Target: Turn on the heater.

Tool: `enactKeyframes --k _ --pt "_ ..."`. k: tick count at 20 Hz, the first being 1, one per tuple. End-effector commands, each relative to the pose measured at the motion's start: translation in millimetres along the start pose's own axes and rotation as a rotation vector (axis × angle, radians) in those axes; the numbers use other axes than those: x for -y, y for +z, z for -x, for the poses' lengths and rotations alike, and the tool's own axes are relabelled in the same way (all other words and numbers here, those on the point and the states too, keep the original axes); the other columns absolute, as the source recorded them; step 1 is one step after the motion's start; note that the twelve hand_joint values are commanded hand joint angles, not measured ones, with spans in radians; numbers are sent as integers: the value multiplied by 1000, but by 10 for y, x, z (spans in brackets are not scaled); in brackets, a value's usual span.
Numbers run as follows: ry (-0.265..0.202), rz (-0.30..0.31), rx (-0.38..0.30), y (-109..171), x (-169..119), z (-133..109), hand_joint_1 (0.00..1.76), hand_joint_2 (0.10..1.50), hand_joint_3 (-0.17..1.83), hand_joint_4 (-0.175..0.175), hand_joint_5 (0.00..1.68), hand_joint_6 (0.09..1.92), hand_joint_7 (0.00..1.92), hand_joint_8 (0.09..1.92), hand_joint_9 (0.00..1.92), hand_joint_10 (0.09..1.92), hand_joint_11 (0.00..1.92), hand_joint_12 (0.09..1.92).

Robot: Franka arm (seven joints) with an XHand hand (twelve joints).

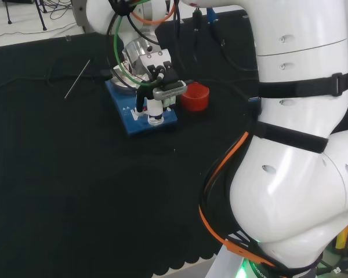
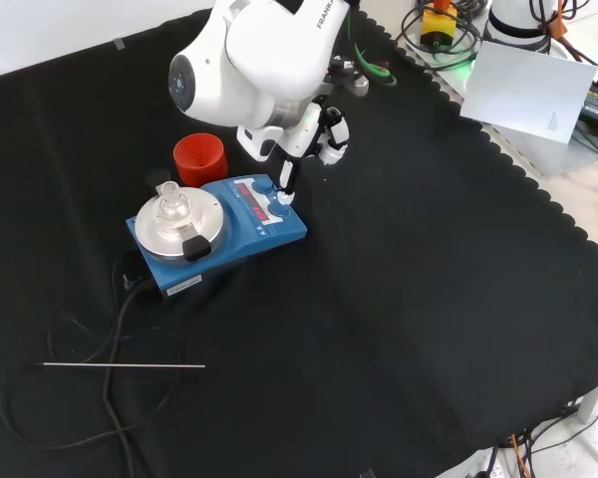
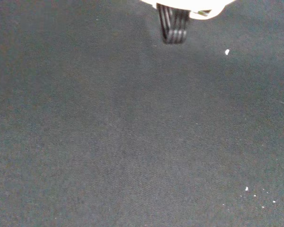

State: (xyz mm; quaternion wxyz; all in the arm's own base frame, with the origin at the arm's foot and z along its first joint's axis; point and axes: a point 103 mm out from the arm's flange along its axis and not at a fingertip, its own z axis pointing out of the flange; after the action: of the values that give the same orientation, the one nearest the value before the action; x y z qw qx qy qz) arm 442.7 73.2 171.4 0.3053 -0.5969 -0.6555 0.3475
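One robot hand [image 2: 314,134] reaches down over the heater [image 2: 219,231], a dark finger [image 2: 285,177] stretched straight toward the control panel at the heater's right end in the front view; its tip meets or nearly meets the knobs there, and I cannot tell which. The other fingers look relaxed and hold nothing. In the head view the robot hand [image 1: 159,92] stands over the heater's [image 1: 140,114] near end. This blue heater sits toward the bench's [image 2: 399,329] far-left part in the front view, with a clear glass vessel [image 2: 170,206] on its round silver plate. Just beyond it stands a red ribbed cup [image 2: 199,159]. A thin metal rod [image 2: 125,366] lies well apart, near the black power cable [image 2: 110,398].
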Motion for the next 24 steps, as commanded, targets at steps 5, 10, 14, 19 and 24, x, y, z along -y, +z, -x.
enactKeyframes --k 5,10,14,19,24 --pt "16 -11 3 19 -17 -14 1404 704 975 -4 245 87 1765 1621 1920 1456 1920 1592" --pt "19 -11 1 19 -17 -7 1405 702 979 -5 249 87 1765 1621 1920 1455 1920 1592" --pt "20 -16 -3 26 -22 9 1406 700 982 -5 251 87 1765 1620 1920 1455 1920 1591" --pt "23 -19 -4 32 -30 20 1408 698 986 -4 255 87 1766 1619 1920 1454 1920 1590" --pt "21 -8 -2 47 -45 46 1409 696 991 -3 260 87 1767 1617 1920 1454 1920 1588"
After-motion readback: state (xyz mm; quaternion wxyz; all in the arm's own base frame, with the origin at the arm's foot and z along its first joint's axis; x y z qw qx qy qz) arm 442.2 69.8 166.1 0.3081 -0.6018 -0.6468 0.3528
